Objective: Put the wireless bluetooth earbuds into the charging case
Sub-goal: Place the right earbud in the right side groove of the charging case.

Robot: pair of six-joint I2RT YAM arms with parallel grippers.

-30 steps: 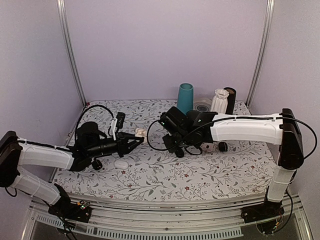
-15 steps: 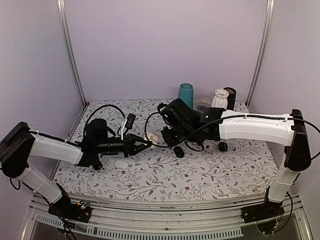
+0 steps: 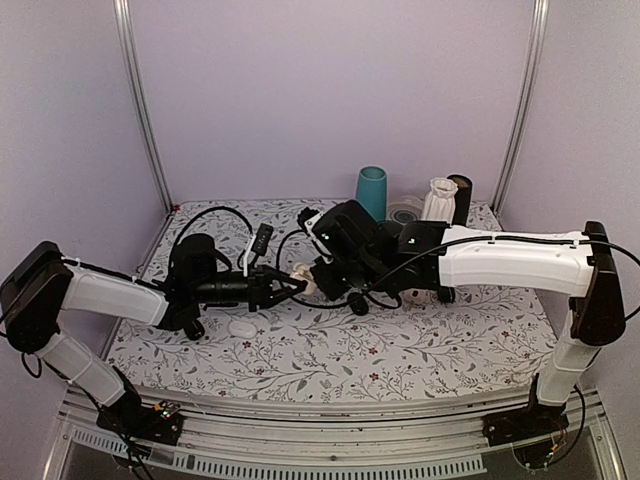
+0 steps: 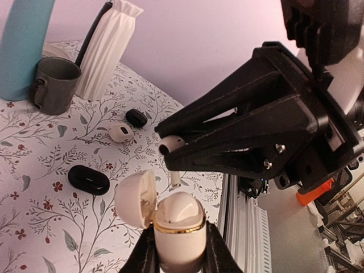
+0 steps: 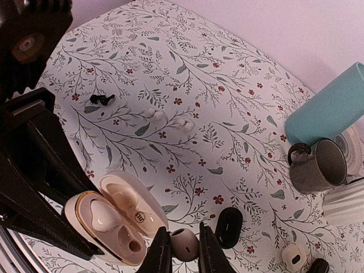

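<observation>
My left gripper [image 4: 179, 259] is shut on the body of a cream charging case [image 4: 179, 227] with a gold rim, held above the table. Its lid [image 4: 135, 199] hangs open to the left. One cream earbud [image 5: 102, 219] lies in a slot of the case [image 5: 108, 230]; the other slot is bare. My right gripper [image 5: 185, 250] is shut on a second beige earbud [image 5: 185, 244], held just beside the open lid [image 5: 136, 202]. From the left wrist that earbud [image 4: 170, 145] hangs right above the case, stem down. In the top view both grippers meet at the case [image 3: 303, 277].
On the floral cloth lie a black oval case [image 5: 228, 226], a small white case [image 4: 121, 133], a tiny black pair of buds [image 5: 102, 99] and a white pebble case [image 3: 243, 327]. At the back stand a grey mug [image 5: 318, 165], a teal cylinder [image 3: 371, 192] and a white vase [image 3: 438, 200].
The left gripper has carried the case to the right and the right gripper has come left with the earbud. The two now meet at mid-table, the earbud just over the open case.
</observation>
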